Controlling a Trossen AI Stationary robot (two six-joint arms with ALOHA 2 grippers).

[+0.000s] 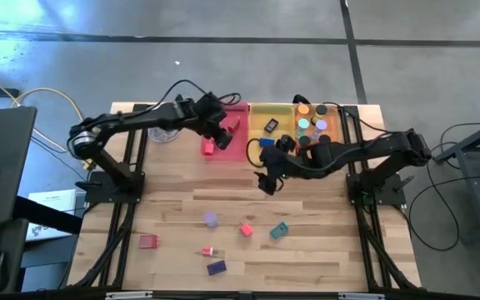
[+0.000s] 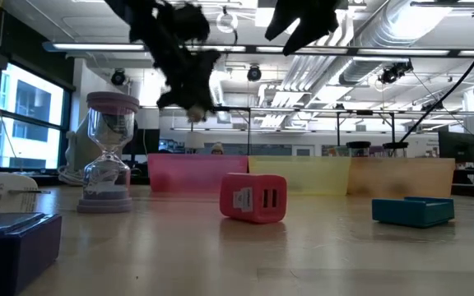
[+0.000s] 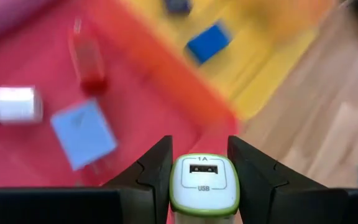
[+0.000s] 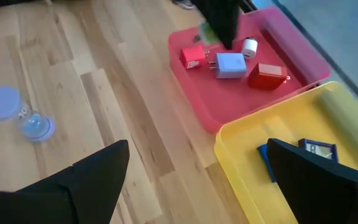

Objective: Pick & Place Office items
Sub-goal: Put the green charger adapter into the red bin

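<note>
A wooden table point(image 1: 307, 242) fills the middle of the high view. At its upper edge three trays stand side by side: a pink tray point(image 1: 238, 150), a yellow tray point(image 1: 261, 112) and an orange tray point(image 1: 332, 112). An hourglass point(image 2: 109, 152) stands at the left of the low view.

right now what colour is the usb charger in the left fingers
White with a green rim, the USB charger shows best in the left wrist view.
</note>
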